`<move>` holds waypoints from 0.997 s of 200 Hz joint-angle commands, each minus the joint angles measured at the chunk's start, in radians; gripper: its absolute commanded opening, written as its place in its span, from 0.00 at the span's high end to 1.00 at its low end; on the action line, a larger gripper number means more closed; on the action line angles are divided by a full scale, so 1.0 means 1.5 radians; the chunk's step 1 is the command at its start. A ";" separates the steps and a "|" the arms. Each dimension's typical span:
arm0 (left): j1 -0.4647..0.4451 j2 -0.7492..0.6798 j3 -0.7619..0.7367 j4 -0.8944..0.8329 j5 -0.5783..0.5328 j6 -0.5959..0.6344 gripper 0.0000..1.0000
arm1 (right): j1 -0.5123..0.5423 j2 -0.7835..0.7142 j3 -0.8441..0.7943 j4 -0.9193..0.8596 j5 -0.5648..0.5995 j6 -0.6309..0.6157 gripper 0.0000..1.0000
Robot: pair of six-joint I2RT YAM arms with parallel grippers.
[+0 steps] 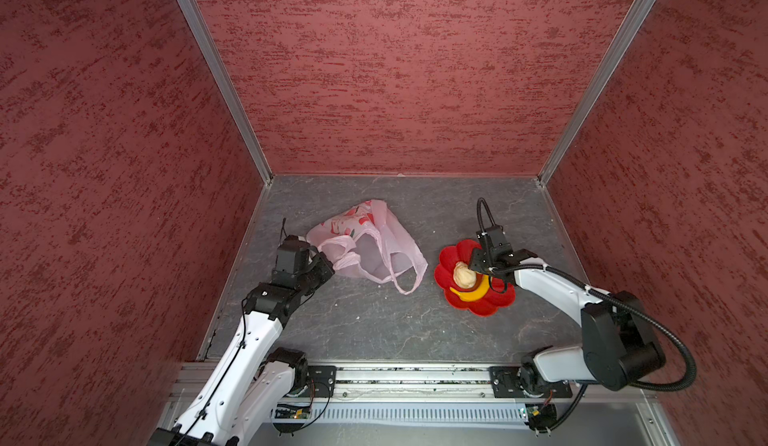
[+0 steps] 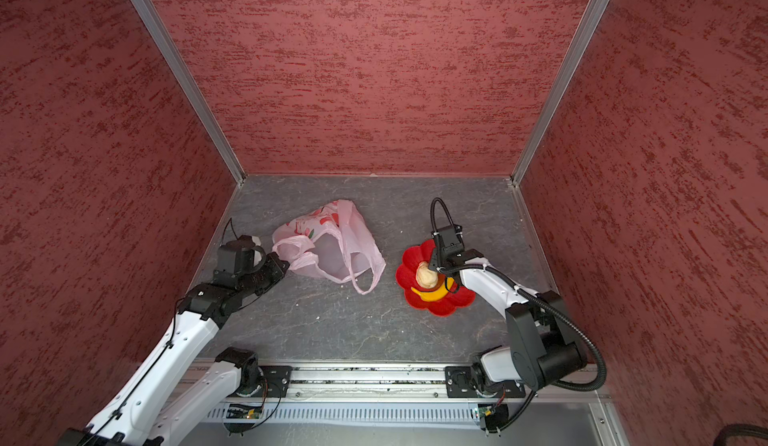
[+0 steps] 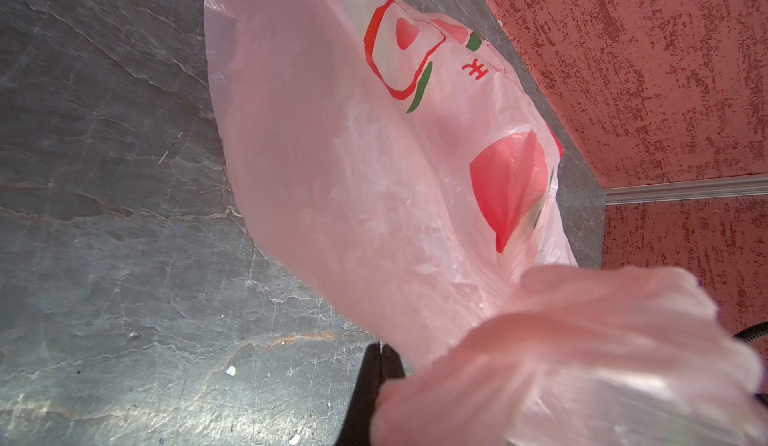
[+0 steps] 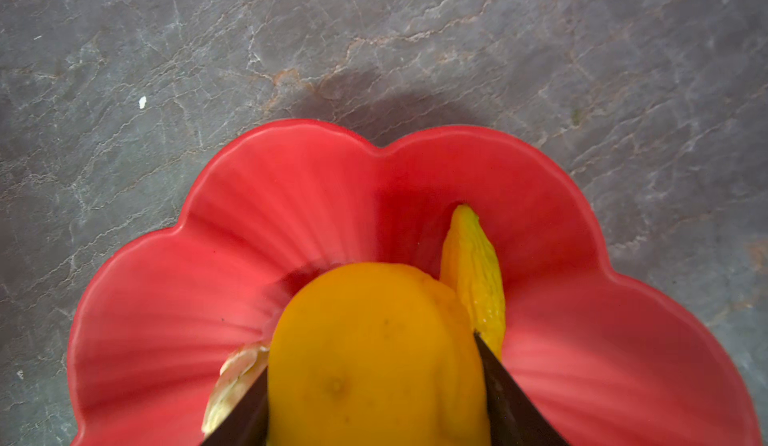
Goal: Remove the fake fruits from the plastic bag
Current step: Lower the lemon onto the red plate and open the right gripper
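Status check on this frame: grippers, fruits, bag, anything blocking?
Left gripper shut on bag. Right gripper shut on orange at the dish; banana, beige lump in it. No fruit visible in bag. Nothing blocking.

a red dish (image 1: 446, 256) with a scalloped, flower-like rim sits on the grey stone-patterned tabletop (image 1: 374, 327), right of the middle. the right wrist view shows ribs fanning down its inner wall. dull red mottled walls (image 1: 395, 69) close three sides, joined by aluminium corner posts (image 1: 216, 69). an aluminium rail (image 1: 415, 377) runs along the front edge, with a slotted grey strip (image 1: 415, 415) below it. a few white specks (image 4: 142, 102), perhaps crumbs, dot the tabletop.
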 commanded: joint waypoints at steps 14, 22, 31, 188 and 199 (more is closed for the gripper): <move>0.004 -0.011 -0.003 0.004 -0.001 0.011 1.00 | -0.004 0.011 -0.002 0.013 0.014 0.011 0.43; 0.003 -0.013 -0.002 0.003 -0.001 0.011 1.00 | -0.004 0.012 -0.002 0.013 0.015 0.011 0.43; 0.005 -0.012 -0.002 0.002 -0.001 0.011 1.00 | -0.004 0.013 -0.001 0.013 0.015 0.011 0.43; 0.008 -0.029 -0.005 -0.008 -0.001 0.014 1.00 | -0.004 -0.006 0.015 -0.004 0.023 0.005 0.29; 0.009 -0.031 -0.005 -0.010 -0.001 0.015 1.00 | -0.004 -0.007 0.017 -0.005 0.022 0.003 0.27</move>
